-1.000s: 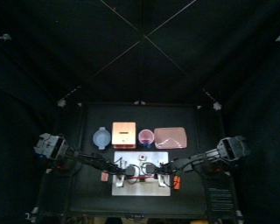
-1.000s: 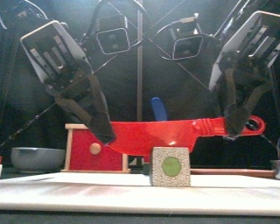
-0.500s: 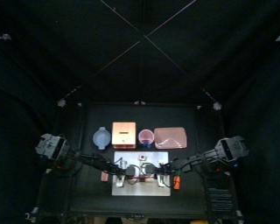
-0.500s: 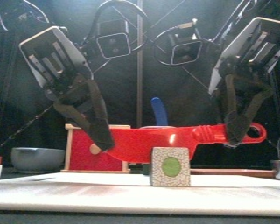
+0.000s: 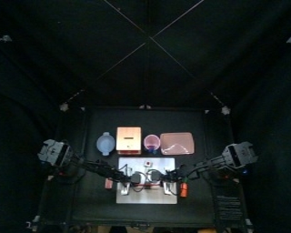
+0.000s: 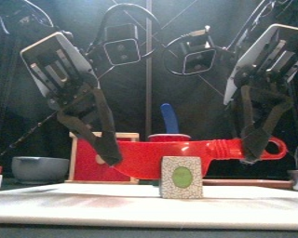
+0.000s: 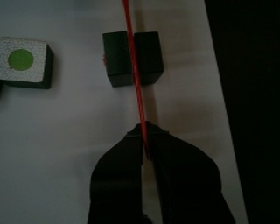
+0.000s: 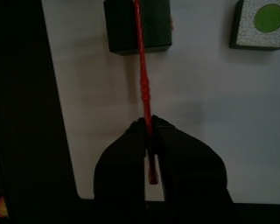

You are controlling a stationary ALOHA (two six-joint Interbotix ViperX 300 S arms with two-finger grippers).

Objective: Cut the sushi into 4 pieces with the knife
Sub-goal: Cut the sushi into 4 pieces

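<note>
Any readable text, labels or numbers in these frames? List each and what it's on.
None. The sushi piece facing the front camera shows only a plain green dot. The knife, board and box carry no print that can be seen.

I count three sushi pieces (image 7: 133, 58) (image 7: 22, 61) that I can see, one red knife (image 6: 177, 156), one blue knife (image 6: 168, 116), one white cutting board (image 6: 64, 200), one wooden box (image 6: 83, 153), one blue-grey bowl (image 6: 40, 168) and one pink tray (image 5: 176, 142).
</note>
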